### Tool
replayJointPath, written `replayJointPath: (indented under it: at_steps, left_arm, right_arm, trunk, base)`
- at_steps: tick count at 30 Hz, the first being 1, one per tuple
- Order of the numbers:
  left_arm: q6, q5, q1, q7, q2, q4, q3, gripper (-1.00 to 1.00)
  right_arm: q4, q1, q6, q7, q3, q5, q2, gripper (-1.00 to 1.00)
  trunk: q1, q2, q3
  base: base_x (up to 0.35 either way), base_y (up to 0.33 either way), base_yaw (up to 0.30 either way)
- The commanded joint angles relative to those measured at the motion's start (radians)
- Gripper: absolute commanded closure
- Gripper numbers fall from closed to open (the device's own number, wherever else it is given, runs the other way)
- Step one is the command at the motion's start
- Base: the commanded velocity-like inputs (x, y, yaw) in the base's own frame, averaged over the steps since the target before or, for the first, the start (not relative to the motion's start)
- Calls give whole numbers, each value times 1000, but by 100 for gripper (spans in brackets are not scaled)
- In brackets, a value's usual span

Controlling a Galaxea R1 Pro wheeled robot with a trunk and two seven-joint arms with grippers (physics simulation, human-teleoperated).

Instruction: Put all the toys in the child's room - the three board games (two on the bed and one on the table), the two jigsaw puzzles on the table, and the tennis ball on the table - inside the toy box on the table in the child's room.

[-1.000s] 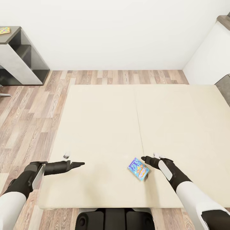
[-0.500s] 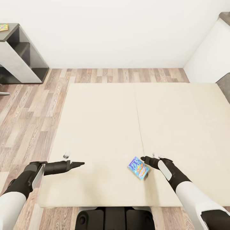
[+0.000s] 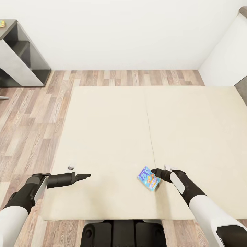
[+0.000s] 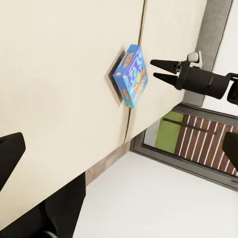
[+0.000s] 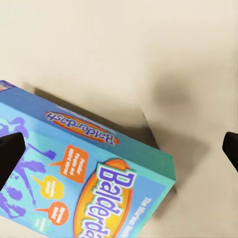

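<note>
The bed (image 3: 113, 137) is wide, with a plain cream top, and it stands on a brown wood-plank floor (image 3: 31, 123). A blue board game (image 3: 148, 178) lies on the bed near its front edge. The right gripper (image 3: 155, 171) is just beside the game, its jaws apart. The left gripper (image 3: 86, 176) hovers over the bed, well apart from the game; I cannot tell how its jaws stand.

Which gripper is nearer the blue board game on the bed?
Right. The right gripper is open just beside the blue board game; the left gripper hovers well off across the bed.
</note>
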Motion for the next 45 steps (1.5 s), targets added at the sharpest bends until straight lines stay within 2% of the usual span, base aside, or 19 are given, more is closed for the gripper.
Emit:
replayJointPath:
  at_steps: [1,16,45]
  left_arm:
    - [9,3,0,-2,0,0,0,-100]
    - [9,3,0,-3,0,0,0,-100]
    - [9,3,0,-3,0,0,0,-100]
  right_arm:
    - [-2,0,4,-3,6,-5,0,-100]
    - [-2,0,34,-2,7,-8,4,-100]
    - [-3,0,35,0,7,-6,7,-100]
  trunk:
    - [0,-2,-3]
    - [0,-2,-26]
    - [0,-2,-34]
  base:
    - [0,0,0]
    - [0,0,0]
    - [0,0,0]
